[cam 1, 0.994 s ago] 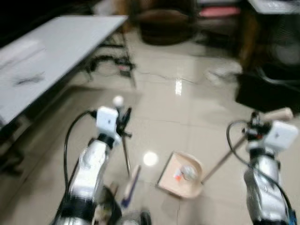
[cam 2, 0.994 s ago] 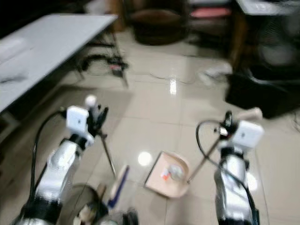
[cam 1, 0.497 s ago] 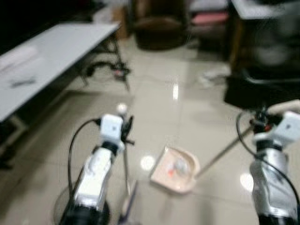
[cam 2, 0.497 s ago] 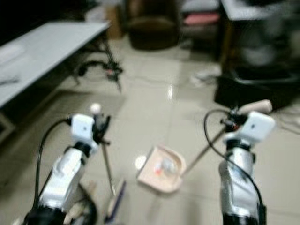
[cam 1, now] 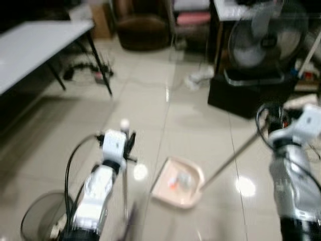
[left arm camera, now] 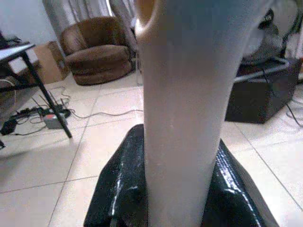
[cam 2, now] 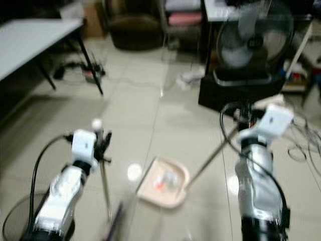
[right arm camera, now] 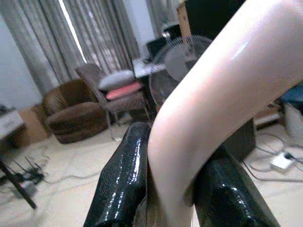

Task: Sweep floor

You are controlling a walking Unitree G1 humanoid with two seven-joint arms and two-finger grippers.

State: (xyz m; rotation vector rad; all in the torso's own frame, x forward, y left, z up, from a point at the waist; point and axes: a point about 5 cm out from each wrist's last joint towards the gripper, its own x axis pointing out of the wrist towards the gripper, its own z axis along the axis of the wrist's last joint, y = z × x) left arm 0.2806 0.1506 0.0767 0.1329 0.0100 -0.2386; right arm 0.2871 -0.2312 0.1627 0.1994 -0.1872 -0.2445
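Head stereo downward; wrist close-ups.

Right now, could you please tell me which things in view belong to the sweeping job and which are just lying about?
For the job:
broom in the left pincer
dustpan, its handle in the right pincer
bin

Lying about:
fan
armchair
table
power strip

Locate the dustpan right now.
In the left eye view the dustpan is held up off the tiled floor between the two arms, low and centre, its long handle running up to the right gripper.
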